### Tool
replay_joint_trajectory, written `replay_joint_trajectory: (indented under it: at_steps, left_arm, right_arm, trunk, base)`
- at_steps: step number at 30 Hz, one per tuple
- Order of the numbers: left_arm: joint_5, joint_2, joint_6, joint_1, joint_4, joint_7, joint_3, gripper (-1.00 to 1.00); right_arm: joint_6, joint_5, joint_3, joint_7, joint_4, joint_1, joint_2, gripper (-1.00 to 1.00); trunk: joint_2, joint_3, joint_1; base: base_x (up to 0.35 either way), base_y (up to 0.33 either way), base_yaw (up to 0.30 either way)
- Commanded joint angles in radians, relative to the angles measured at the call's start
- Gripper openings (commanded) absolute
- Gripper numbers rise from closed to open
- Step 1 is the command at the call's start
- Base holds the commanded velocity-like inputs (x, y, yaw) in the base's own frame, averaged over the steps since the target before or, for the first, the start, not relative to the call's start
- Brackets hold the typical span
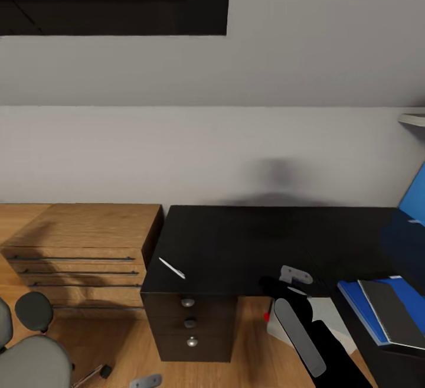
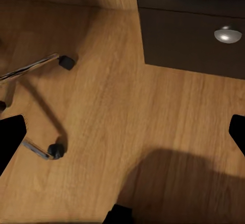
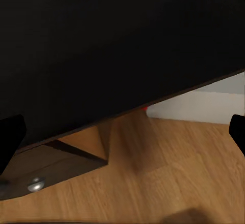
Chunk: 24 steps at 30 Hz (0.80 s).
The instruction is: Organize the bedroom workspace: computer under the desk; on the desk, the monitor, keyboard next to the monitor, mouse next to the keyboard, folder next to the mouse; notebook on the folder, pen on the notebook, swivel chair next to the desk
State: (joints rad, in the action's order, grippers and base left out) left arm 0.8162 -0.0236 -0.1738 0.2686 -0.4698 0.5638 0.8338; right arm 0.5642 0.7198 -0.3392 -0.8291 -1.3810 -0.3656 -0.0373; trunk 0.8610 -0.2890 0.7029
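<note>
A thin white pen (image 1: pixel 172 268) lies near the left front corner of the black desk (image 1: pixel 236 240). At the desk's right front, a blue folder (image 1: pixel 353 300) carries a dark notebook (image 1: pixel 392 312). The monitor's blue screen (image 1: pixel 415 196) shows at the far right edge. A white computer (image 1: pixel 323 317) stands under the desk, also seen as the white box (image 3: pixel 204 100). The grey swivel chair (image 1: pixel 29 358) is on the floor at the lower left. My right gripper (image 1: pixel 295 276) hovers open over the desk's front edge. My left gripper (image 2: pixel 122 137) is open above the floor, holding nothing.
A wooden dresser (image 1: pixel 82 240) stands left of the desk against the grey wall. The desk's drawer column with round knobs (image 1: pixel 188 302) faces me. The chair's base legs and casters (image 2: pixel 66 61) spread over the wooden floor near my left gripper (image 1: pixel 146 381).
</note>
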Motion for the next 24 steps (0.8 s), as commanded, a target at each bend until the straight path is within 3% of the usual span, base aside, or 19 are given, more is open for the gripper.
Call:
replay_joint_trajectory:
  at_steps: [1, 13, 20, 24]
  left_arm:
    - [0.011, -0.001, -0.006, 0.001, -0.001, 0.005, 0.008, 1.00]
    - [0.011, -0.001, -0.005, 0.001, -0.001, 0.005, 0.008, 1.00]
    - [0.011, -0.001, -0.006, 0.001, -0.001, 0.005, 0.008, 1.00]
    - [0.010, -0.002, -0.006, 0.001, -0.001, 0.006, 0.008, 1.00]
  right_arm:
    - [0.003, 0.006, -0.002, -0.008, -0.001, -0.001, -0.001, 1.00]
    - [0.003, 0.002, -0.011, -0.008, -0.001, -0.001, -0.001, 1.00]
    - [0.002, -0.015, -0.029, -0.008, 0.005, -0.001, -0.001, 1.00]
    - [-0.015, -0.046, -0.030, -0.007, 0.018, -0.001, -0.001, 1.00]
  trunk:
    - [0.001, -0.003, 0.000]
    - [0.001, -0.017, 0.000]
    - [0.001, -0.025, 0.000]
    - [0.001, -0.030, 0.000]
  base:
    - [0.000, 0.000, 0.188]
    - [0.000, 0.000, 0.187]
    - [0.000, 0.000, 0.186]
    - [0.000, 0.000, 0.186]
